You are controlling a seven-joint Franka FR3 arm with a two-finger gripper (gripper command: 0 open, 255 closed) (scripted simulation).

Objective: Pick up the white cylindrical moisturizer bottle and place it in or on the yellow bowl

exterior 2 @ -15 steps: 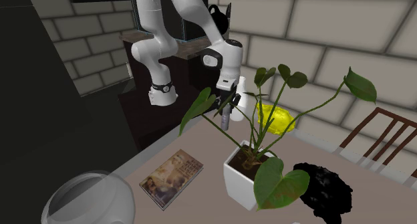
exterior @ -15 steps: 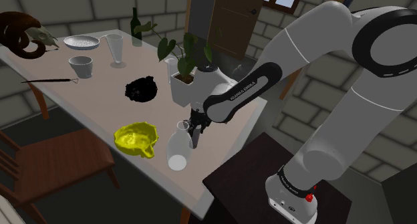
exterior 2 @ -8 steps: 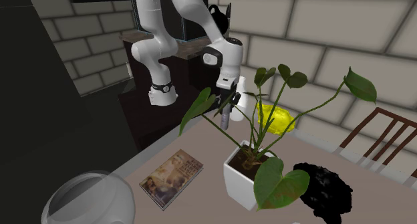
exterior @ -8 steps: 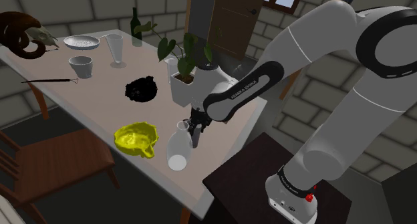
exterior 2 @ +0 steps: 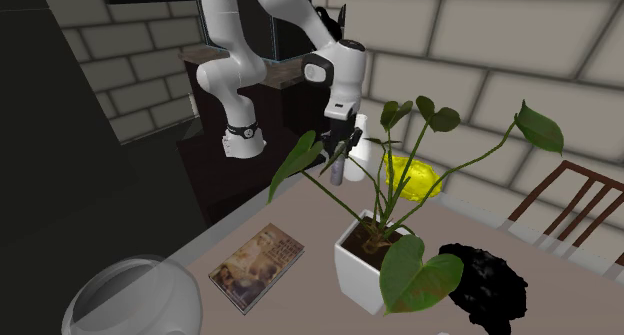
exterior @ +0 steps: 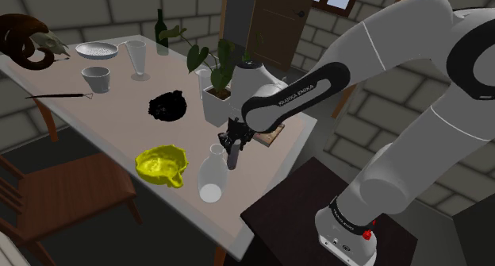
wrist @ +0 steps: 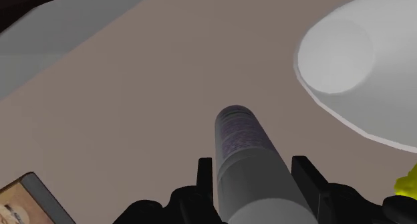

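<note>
**Jaws clamped on the moisturizer bottle (wrist: pixel 247 156), yellow bowl (exterior: pixel 162 164) next**

Both jaws press the grey-white cylinder's sides, and the gripper (exterior: pixel 233 148) hangs it, as we judge, just clear of the table (exterior: pixel 119 106). We take the pick as done and the carry as the step in hand. Next we must clear the white flask (exterior: pixel 209 175) standing between gripper and bowl, then lower and let go. We count one moisturizer bottle, one yellow bowl, one flask, one potted plant (exterior: pixel 214 106), one book (exterior 2: pixel 257 266).
</note>
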